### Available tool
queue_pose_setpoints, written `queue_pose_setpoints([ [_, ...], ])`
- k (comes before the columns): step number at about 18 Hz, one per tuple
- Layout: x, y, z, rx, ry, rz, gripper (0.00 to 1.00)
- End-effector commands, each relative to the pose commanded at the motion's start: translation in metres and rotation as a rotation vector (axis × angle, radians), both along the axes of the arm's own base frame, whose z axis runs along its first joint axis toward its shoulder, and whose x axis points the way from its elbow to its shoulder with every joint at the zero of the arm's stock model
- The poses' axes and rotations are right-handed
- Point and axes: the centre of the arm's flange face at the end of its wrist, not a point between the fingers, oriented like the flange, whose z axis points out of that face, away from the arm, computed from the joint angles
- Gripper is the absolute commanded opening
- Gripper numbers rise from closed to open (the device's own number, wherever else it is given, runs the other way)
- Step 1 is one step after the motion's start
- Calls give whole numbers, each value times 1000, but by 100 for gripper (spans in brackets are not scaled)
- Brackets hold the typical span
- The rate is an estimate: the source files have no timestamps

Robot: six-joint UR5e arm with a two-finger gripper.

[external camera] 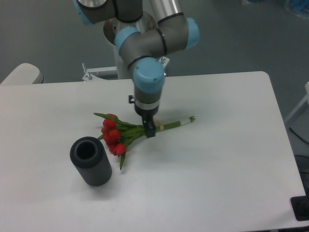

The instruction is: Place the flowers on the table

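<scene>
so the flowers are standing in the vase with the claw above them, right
Not quite. The camera view shows the flowers lying on the table beside the vase, not in it. The claw is right above them, at the stems.

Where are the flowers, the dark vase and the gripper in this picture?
flowers (112, 135): fixed camera view, on the red blooms.
dark ribbed vase (92, 166): fixed camera view, on its side wall.
gripper (149, 128): fixed camera view, between the fingers, at the stems.
</scene>
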Motion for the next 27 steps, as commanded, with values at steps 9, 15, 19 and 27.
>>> queue_pose_setpoints([
  [9, -89, 24, 11, 39, 53, 61, 100],
  [15, -122, 41, -1, 48, 53, 86, 100],
  [19, -133, 38, -14, 43, 36, 100, 100],
  [27, -144, 34, -29, 34, 26, 113, 100],
])
